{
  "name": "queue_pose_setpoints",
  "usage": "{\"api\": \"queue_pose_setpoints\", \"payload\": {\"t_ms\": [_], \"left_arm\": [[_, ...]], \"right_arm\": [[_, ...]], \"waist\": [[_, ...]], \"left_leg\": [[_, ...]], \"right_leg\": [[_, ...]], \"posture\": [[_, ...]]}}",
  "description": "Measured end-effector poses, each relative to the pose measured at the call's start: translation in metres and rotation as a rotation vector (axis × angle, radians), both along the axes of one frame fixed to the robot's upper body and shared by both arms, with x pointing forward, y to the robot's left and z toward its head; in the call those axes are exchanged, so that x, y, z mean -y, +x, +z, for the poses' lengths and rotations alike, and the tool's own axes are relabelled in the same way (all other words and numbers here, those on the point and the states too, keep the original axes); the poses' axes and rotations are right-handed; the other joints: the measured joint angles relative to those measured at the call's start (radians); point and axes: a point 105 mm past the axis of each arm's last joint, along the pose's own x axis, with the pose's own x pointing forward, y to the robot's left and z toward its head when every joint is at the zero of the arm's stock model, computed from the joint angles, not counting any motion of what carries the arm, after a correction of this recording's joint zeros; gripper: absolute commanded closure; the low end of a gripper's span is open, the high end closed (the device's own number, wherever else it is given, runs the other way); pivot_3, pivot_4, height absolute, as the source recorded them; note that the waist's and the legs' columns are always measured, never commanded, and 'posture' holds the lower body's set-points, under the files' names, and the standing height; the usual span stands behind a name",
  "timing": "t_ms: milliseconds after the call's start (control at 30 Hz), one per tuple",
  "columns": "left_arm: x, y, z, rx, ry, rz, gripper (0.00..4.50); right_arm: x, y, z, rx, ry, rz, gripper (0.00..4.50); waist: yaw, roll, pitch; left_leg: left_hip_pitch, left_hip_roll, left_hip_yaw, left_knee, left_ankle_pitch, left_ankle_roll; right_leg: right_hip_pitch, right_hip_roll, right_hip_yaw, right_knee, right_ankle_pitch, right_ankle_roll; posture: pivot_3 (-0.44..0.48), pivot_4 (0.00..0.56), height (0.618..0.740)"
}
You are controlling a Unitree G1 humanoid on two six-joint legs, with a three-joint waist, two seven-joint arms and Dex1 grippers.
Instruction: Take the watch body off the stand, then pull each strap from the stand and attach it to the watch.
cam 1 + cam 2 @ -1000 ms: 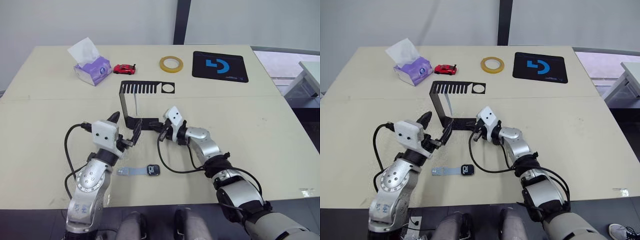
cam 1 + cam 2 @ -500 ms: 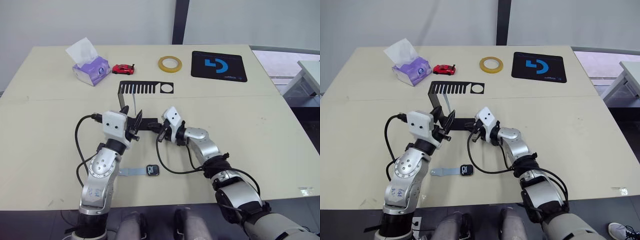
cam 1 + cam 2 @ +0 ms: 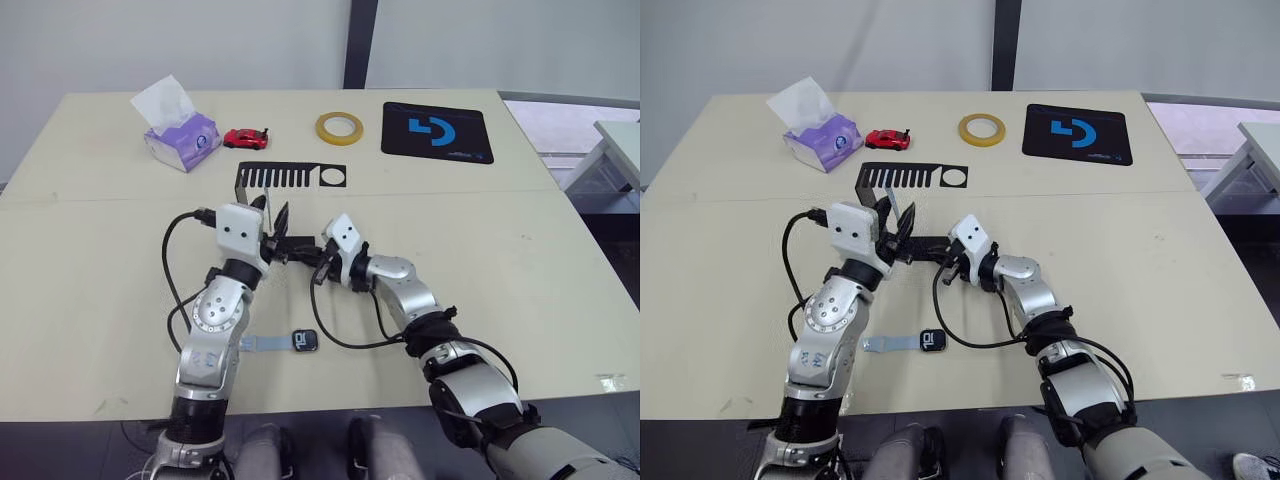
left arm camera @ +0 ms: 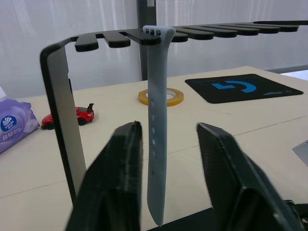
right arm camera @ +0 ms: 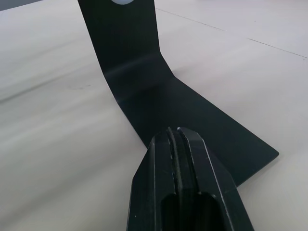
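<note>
Blue-grey strap number two point(image 4: 156, 130) is hanging from the stand point(image 3: 262, 205) mid-table, left gripper point(image 4: 166, 192) spread around it.
Watch body point(image 3: 305, 340) is lying near the table's front edge, looks like one strap on it point(image 3: 262, 343); right gripper point(image 5: 177, 159) is pressing together on the stand's base.

At frame centre, the stand's point(image 3: 262, 205) upright crowds the left hand point(image 4: 166, 159), whose parted fingers flank the hanging strap point(image 4: 157, 130).

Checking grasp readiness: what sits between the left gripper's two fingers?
In the left wrist view, the strap still hanging from the stand sits between the open left gripper fingers, untouched.
</note>
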Motion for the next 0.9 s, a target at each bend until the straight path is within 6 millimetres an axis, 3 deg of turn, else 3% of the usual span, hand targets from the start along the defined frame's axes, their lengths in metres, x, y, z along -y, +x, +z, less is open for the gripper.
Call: {"api": "queue_pose_setpoints", "payload": {"t_ms": [33,67,500,900], "left_arm": [[-0.001,0.000,0.001,0.004,-0.002,0.005,4.33],[-0.002,0.000,0.002,0.008,-0.006,0.012,4.43],[-0.008,-0.002,0.008,0.042,-0.002,0.031,4.43],[-0.020,-0.033,0.005,0.098,0.079,-0.134,4.43]], "right_arm": [[0.000,0.000,0.000,0.000,0.000,0.000,4.50],[0.000,0.000,0.000,0.000,0.000,0.000,4.50],[-0.002,-0.001,-0.001,-0.003,-0.009,-0.002,4.50],[-0.003,-0.001,-0.001,0.002,-0.015,-0.005,4.50]], "waist": [[0.000,0.000,0.000],[0.000,0.000,0.000],[-0.001,0.000,0.000],[-0.005,0.000,0.000]], "left_leg": [[0.000,0.000,0.000,0.000,0.000,0.000],[0.000,0.000,0.000,0.000,0.000,0.000],[0.000,0.000,0.000,0.000,0.000,0.000],[0.000,0.001,0.000,-0.001,0.000,-0.001]], "right_leg": [[0.000,0.000,0.000,0.000,0.000,0.000],[0.000,0.000,0.000,0.000,0.000,0.000],[0.000,0.000,0.000,0.000,0.000,0.000],[0.000,0.000,0.000,0.000,0.000,0.000]], "posture": [[0.000,0.150,0.740],[0.000,0.150,0.740],[0.000,0.150,0.740],[0.000,0.150,0.740]]}}
